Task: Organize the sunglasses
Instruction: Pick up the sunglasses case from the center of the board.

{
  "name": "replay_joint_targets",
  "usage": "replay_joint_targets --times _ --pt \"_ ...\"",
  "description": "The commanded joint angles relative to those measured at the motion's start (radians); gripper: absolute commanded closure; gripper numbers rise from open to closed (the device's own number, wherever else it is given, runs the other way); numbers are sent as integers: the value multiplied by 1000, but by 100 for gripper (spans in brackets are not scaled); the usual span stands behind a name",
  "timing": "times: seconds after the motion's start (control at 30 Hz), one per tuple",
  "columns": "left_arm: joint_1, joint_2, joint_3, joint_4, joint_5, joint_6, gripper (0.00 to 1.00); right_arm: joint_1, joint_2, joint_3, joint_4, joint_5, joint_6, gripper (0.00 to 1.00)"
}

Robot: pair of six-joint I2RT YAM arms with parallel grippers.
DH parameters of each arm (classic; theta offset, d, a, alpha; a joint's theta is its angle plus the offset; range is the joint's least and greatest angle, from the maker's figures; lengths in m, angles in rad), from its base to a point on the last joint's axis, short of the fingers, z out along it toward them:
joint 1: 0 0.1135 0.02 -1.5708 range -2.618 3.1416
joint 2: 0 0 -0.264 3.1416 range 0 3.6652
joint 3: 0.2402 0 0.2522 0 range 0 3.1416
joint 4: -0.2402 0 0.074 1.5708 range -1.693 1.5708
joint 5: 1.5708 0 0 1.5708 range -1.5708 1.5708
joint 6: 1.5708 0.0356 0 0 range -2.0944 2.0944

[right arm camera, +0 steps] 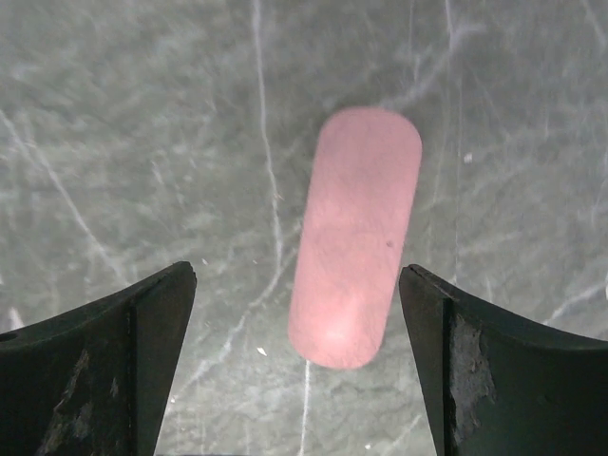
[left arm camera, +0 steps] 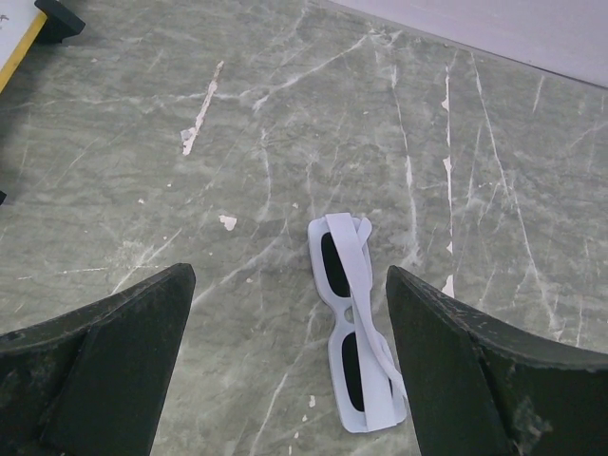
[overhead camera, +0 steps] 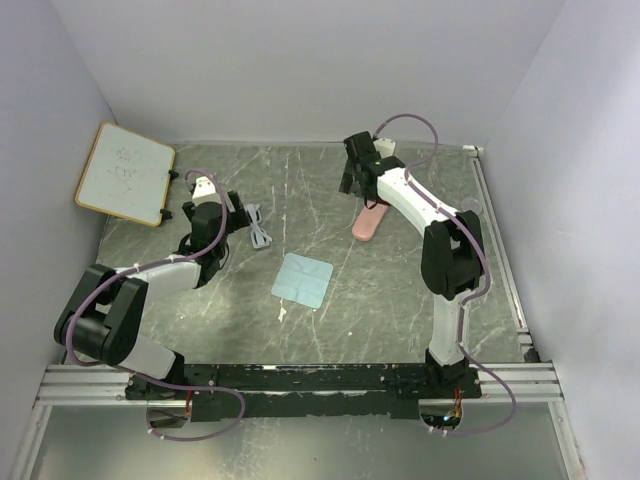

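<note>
My left claw (left arm camera: 290, 275) is spread wide and grips nothing. The sunglasses (left arm camera: 356, 328) lie folded on the table (left arm camera: 142, 142) between its 2 fingers, nearer the right one. My right claw (right arm camera: 296, 271) is likewise spread, empty, over the pink case (right arm camera: 356, 237). In the top view, the sunglasses lie left of centre, the blue cloth (overhead camera: 302, 280) nearer and to their right, and the case further right.
</note>
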Motion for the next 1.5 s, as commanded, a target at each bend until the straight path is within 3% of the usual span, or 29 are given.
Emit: replay_joint_targets --times 0.0,0.27,1.1,1.2,1.37,1.47 --pt "10 -28 -14 35 7 -22 6 -6 14 12 -136 -23 97 11" --pt "11 -20 -10 33 17 -30 7 -18 68 -45 -133 -67 139 11" --pt "21 3 -7 38 40 -35 6 -92 207 11 -109 -117 143 13" --pt "21 12 -3 36 41 -36 6 -92 236 49 -134 -119 126 15" --pt "28 16 -2 37 45 -40 6 -90 233 31 -122 -123 84 28" --pt "31 18 -3 41 53 -44 6 -88 217 -8 -106 -128 71 30"
